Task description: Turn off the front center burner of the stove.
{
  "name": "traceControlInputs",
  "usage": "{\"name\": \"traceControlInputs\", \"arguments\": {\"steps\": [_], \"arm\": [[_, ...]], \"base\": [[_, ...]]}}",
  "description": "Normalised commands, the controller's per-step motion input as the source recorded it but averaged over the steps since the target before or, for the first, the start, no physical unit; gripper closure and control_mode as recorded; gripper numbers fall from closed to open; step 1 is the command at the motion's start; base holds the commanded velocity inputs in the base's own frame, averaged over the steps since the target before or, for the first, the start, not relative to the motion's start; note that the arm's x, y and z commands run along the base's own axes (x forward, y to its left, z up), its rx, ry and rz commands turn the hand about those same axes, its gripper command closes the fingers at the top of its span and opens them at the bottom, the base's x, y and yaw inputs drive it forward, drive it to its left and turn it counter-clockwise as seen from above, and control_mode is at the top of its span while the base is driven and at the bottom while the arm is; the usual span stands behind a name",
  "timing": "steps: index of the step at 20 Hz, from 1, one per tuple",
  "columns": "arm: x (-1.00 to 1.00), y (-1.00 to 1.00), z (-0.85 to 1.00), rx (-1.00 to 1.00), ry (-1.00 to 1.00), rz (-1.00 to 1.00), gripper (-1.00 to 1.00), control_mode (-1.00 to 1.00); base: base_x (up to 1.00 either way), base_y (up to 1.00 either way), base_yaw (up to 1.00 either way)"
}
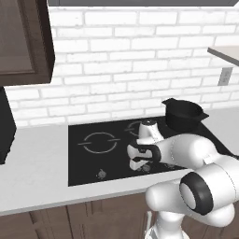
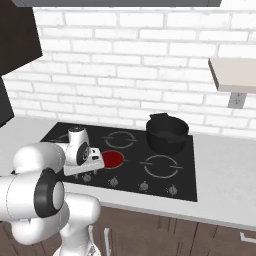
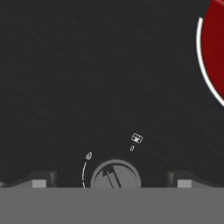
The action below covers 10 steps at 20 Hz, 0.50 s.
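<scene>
The stove [image 1: 88,163] is a wide black glass cooktop [image 2: 132,170] set in the counter. Its front center burner [image 2: 112,159] glows as a solid red disc, and its edge shows at the upper right of the hand view [image 3: 216,48]. My gripper [image 1: 139,162] hangs low over the stove's front knob row [image 2: 86,169], just left of the red disc. In the hand view the gripper [image 3: 113,180] is open, with a round dark knob [image 3: 116,175] between its two fingertips [image 3: 41,179]. Neither finger touches the knob.
A black pot [image 1: 184,114] stands on the back right zone [image 2: 166,132]. More knobs [image 2: 144,185] line the stove's front edge. A grey-ringed zone [image 1: 99,142] lies at the left. A dark cabinet [image 1: 23,42] hangs at upper left and a shelf [image 2: 232,75] at right.
</scene>
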Motion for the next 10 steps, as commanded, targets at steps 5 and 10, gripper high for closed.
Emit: {"name": "traceControlInputs", "arguments": {"steps": [5,10], "arm": [[0.03,0.00,0.00,0.00,0.00,0.00,-1.00,-1.00],[0.03,0.00,0.00,0.00,-0.01,0.00,1.00,-1.00]], "base": [[0.00,0.00,0.00],[0.00,0.00,0.00]]}}
